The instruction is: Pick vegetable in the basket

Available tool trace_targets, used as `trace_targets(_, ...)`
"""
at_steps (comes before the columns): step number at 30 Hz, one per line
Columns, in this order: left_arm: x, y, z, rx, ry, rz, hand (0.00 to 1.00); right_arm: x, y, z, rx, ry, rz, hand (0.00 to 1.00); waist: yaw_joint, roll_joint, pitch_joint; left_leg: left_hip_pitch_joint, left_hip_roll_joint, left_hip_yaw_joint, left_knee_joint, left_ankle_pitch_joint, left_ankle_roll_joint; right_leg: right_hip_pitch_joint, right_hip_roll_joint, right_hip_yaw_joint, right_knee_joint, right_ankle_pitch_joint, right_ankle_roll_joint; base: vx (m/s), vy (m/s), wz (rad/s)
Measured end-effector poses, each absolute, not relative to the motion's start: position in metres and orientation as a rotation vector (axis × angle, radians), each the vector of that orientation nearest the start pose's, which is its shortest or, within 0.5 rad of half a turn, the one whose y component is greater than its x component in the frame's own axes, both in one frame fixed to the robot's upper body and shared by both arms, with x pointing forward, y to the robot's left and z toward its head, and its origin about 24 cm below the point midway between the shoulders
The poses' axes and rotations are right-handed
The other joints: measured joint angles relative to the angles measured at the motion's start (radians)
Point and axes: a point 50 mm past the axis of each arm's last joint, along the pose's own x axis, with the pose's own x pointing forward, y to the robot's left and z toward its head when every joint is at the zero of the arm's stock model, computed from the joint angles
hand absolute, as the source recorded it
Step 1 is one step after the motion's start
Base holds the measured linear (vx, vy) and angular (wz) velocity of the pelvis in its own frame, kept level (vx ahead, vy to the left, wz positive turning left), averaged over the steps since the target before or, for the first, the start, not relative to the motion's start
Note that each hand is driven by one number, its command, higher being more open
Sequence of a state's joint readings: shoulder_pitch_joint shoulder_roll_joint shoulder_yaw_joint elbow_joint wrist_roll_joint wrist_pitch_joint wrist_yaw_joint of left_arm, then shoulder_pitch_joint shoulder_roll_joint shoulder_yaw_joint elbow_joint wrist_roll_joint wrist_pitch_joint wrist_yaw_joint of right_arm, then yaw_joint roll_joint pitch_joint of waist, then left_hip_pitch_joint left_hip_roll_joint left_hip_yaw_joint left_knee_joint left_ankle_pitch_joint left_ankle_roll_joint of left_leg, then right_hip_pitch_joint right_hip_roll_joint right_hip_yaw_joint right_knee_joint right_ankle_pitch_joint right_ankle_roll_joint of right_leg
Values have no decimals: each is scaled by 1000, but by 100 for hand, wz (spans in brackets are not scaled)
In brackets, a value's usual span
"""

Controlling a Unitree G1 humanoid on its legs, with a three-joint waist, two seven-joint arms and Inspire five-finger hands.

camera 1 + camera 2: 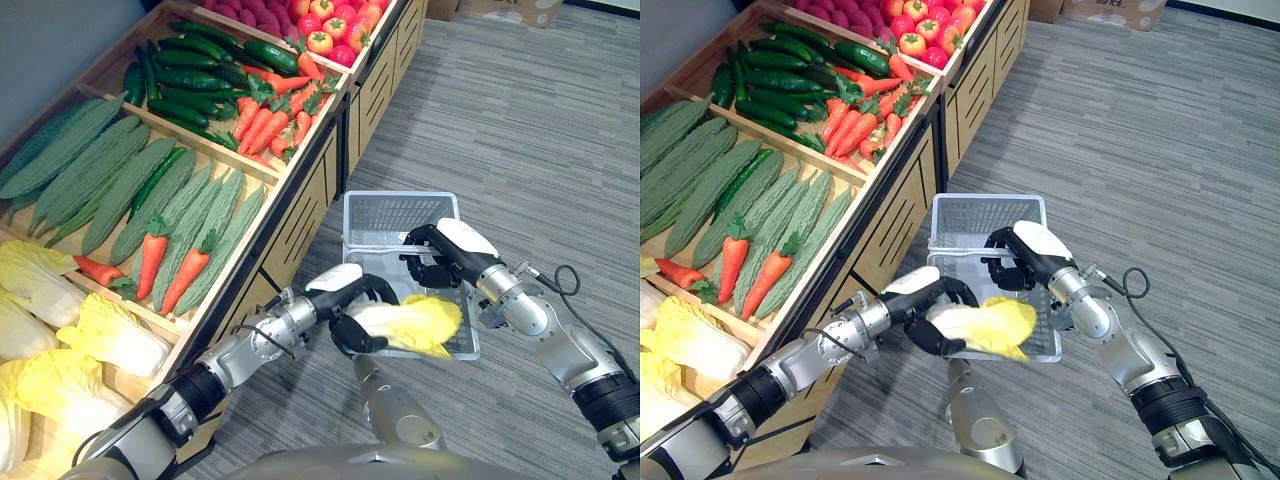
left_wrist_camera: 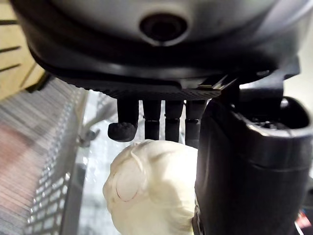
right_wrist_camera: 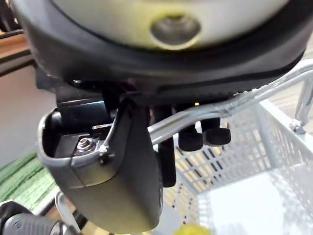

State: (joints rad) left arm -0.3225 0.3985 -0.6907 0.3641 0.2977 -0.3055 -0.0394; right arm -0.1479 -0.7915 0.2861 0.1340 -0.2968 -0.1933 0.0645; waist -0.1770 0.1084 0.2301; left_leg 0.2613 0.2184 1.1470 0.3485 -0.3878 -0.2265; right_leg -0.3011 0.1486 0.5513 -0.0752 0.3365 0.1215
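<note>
A yellow-white Chinese cabbage (image 1: 415, 324) hangs over the near end of the white mesh basket (image 1: 400, 215), with my left hand (image 1: 350, 305) shut on its pale stem end (image 2: 146, 191). My right hand (image 1: 440, 252) is curled round the basket's metal handle (image 3: 205, 115) and holds the basket up above the grey floor, beside the produce shelf. In the right eye view the cabbage (image 1: 990, 326) is in the air above the basket's near part, with its leafy tip pointing right.
A wooden produce shelf (image 1: 300, 215) stands to the left with more cabbages (image 1: 110, 335), bitter gourds (image 1: 130, 190), carrots (image 1: 265, 120), cucumbers (image 1: 195, 75) and tomatoes (image 1: 335, 30). Grey striped floor (image 1: 530, 130) lies open to the right.
</note>
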Motion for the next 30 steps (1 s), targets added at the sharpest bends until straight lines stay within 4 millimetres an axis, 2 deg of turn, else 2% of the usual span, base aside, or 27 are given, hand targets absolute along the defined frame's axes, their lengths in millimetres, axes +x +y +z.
trace_targets(4,271,79,13,816,-181,-716,0,274,-224,77,-1082,-95,384,0,-5,-10,28,-14,-14,-29,-3,-2,12,-2,-21,-11,-1,0,1,26,-24,15)
trace_targets(6,277,81,14,833,-173,-677,0,275,-222,78,-1075,-103,385,0,-19,-17,37,-28,-21,-46,-1,-4,20,-7,-35,-19,-2,2,4,17,-23,17)
trace_targets(14,281,80,8,826,-139,-625,0,276,-221,80,-1051,-113,367,0,-24,-34,49,-39,-34,-62,1,-9,31,-12,-52,-25,-3,5,9,30,-13,4)
trace_targets(15,282,82,9,823,-134,-609,100,277,-224,82,-1051,-116,351,0,-25,-38,52,-44,-34,-67,5,-10,34,-14,-55,-26,-3,5,9,43,-25,7)
trace_targets(30,282,69,12,786,-151,-616,100,278,-230,85,-1048,-110,320,0,-34,-39,68,-76,-14,-79,63,-36,47,-32,-61,-31,-3,7,13,47,-16,1)
